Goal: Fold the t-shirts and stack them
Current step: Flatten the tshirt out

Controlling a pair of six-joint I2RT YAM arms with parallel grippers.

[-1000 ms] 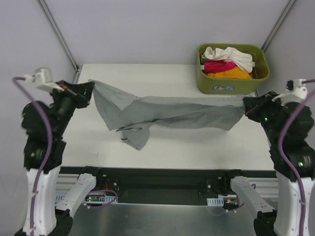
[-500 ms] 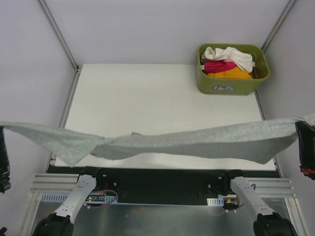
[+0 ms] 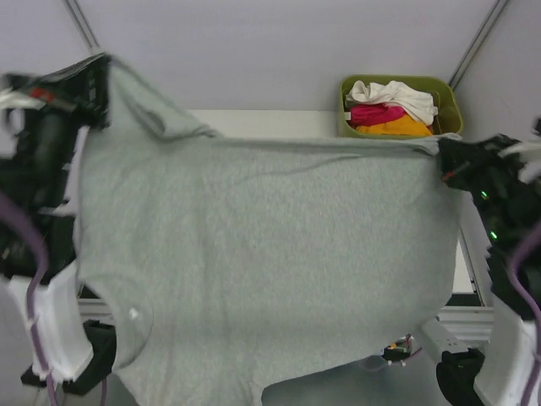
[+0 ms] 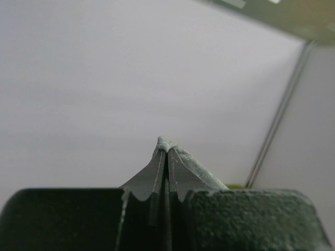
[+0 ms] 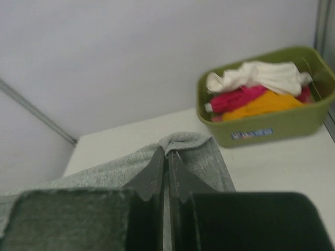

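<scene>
The mid-grey t-shirt hangs spread wide in the air between my two arms and hides most of the table. My left gripper is shut on its upper left corner; grey cloth pokes past the closed fingertips. My right gripper is shut on its upper right corner, with cloth bunched over the tips. The cream-white t-shirt, magenta-pink t-shirt and orange t-shirt lie crumpled in the olive-green bin at the back right, also in the right wrist view.
A strip of white table shows behind the raised shirt. Metal frame bars slant up at both back corners against the pale walls.
Both arms have swung up and back from the near edge. The grey shirt, stretched as a low band before, now hangs open as a broad sheet.
</scene>
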